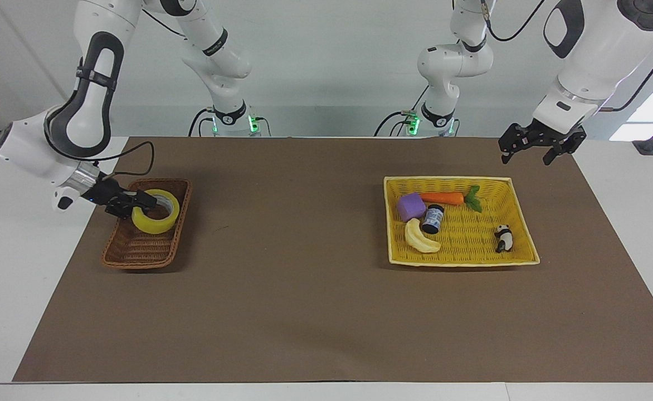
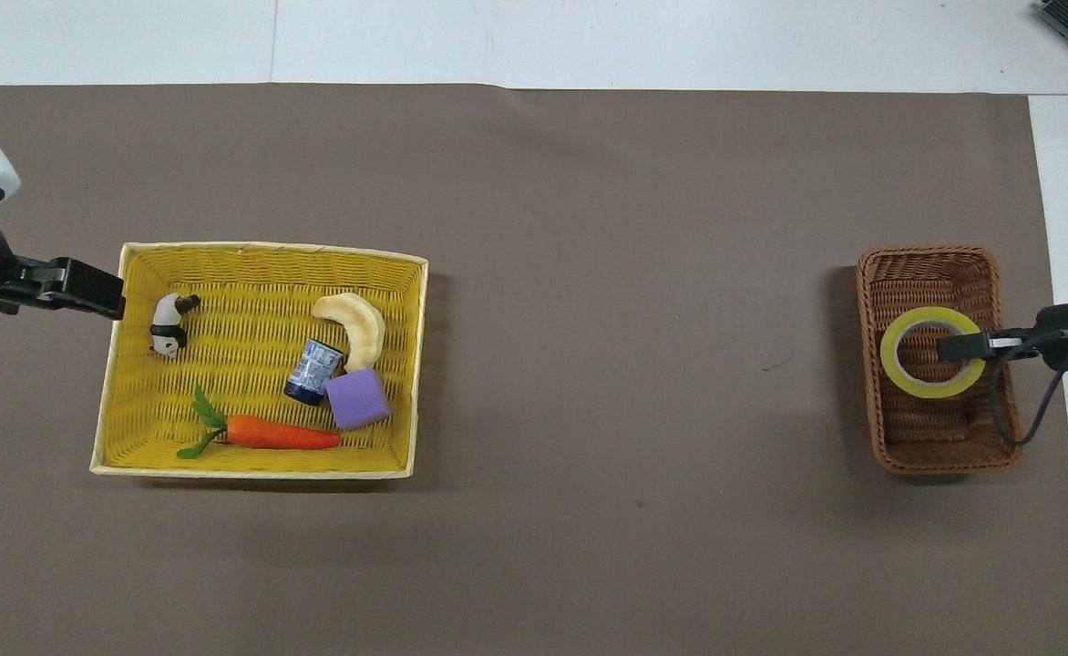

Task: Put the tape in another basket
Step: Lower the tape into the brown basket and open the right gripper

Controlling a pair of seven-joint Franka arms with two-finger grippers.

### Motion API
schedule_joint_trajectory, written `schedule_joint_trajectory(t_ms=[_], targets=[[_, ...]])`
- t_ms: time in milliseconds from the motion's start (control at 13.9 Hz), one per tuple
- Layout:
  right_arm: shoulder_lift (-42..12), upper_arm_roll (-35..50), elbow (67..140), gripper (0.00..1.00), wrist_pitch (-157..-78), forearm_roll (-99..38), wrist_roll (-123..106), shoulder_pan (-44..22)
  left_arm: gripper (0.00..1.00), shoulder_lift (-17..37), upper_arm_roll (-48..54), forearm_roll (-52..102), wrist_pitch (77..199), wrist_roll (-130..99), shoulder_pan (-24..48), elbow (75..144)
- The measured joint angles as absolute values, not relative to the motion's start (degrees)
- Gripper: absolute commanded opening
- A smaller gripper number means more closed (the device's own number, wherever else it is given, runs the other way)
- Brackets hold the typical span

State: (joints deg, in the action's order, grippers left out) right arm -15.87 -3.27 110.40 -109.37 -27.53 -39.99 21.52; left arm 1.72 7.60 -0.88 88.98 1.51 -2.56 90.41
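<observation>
The yellow tape roll [image 1: 151, 224] lies flat and low in the dark-brown wicker basket [image 1: 137, 253] at the right arm's end of the table. My right gripper [image 1: 147, 201] is shut on the roll's rim, one finger inside the ring and one outside. In the overhead view the tape [image 2: 898, 378] sits in the middle of the basket [image 2: 939, 446], with the right gripper [image 2: 949, 347] reaching in from the side. My left gripper [image 1: 527, 153] is open and empty, raised over the corner of the yellow tray [image 1: 471, 259] nearest the robots; it also shows in the overhead view [image 2: 106, 293].
The yellow tray holds a carrot [image 1: 442, 197], a purple block [image 1: 411, 206], a small dark can [image 1: 432, 218], a pale banana [image 1: 420, 238] and a panda figure [image 1: 503, 236]. Brown mat [image 1: 304, 250] lies between the two baskets.
</observation>
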Motion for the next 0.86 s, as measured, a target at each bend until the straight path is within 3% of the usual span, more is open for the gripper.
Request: schedule_joint_trajectory(t_ms=[72, 864], targets=[[-15.9, -3.3, 110.4, 1.0, -109.5, -27.5, -40.1, 21.5, 1.0, 1.7, 7.6, -0.9, 89.0, 1.5, -2.6, 90.4], [-16.0, -3.2, 108.6, 1.0, -110.4, -27.5, -45.3, 21.5, 1.0, 1.7, 7.6, -0.9, 89.0, 1.5, -2.6, 90.4]])
